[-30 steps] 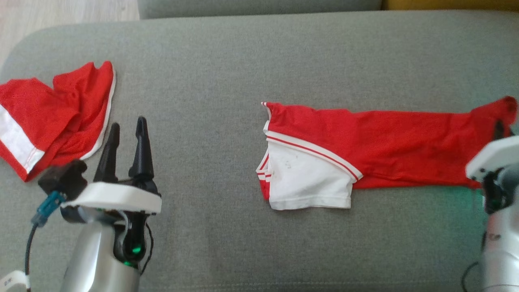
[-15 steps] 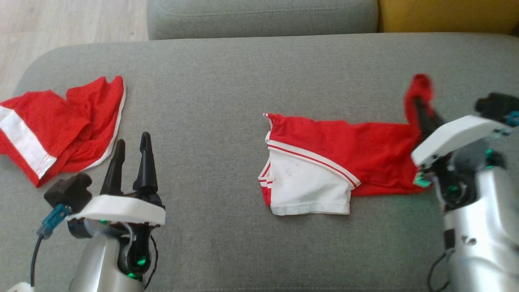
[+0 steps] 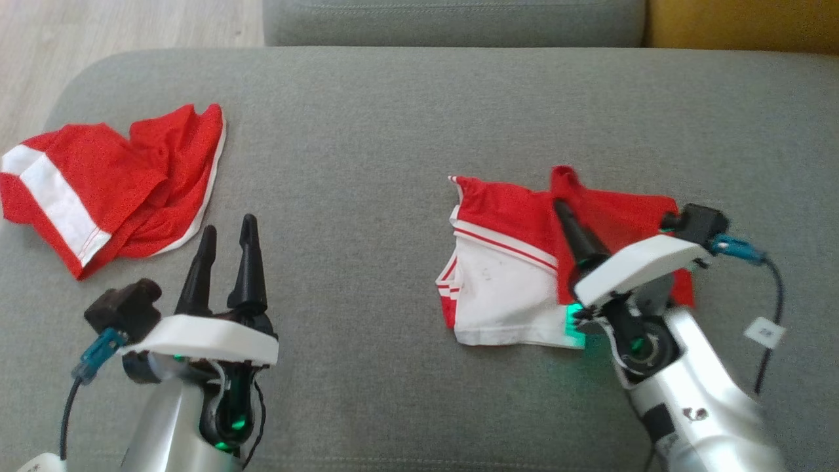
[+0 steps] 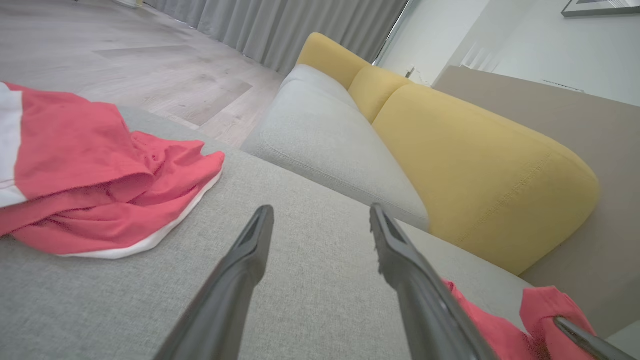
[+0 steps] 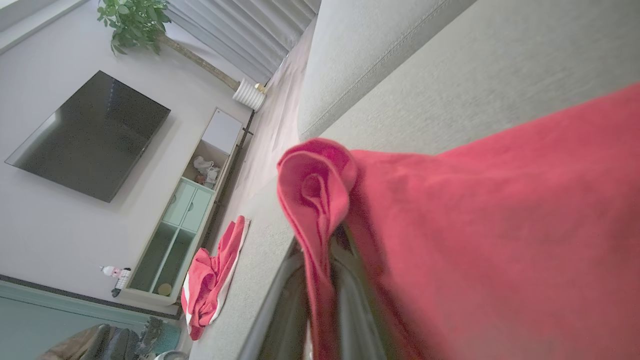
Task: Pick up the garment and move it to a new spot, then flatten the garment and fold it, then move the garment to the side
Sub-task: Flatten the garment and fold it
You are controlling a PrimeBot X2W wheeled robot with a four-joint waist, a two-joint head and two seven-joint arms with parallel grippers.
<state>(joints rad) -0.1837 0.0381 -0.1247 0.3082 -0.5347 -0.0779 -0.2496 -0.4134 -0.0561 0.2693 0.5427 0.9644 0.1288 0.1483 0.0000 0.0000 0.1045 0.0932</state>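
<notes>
While my right gripper [image 3: 564,211] is clamped shut on a red corner of the garment [image 3: 505,295], that corner sticks up in a small bunch above my fingertips, raised off the cloth below. The garment lies on the grey sofa seat [image 3: 393,131], right of the middle. Its white panel with red stripes is spread flat toward my side, and the red part sits behind it and runs under my right wrist. In the right wrist view the red fabric [image 5: 500,225] is pinched between both fingers and curls into a roll beyond their tips, with a finger showing on either side of it.

My left gripper [image 3: 228,226] hovers above the seat at the lower left, jaws spread wide with nothing between them — bare grey fabric shows in the gap in the left wrist view [image 4: 320,215]. A second red and white garment [image 3: 111,183] lies crumpled near the left end of the seat, just beyond that gripper and well apart from the one I hold. A yellow cushion [image 3: 741,23] shows at the top right, wooden floor [image 3: 131,26] at the top left.
</notes>
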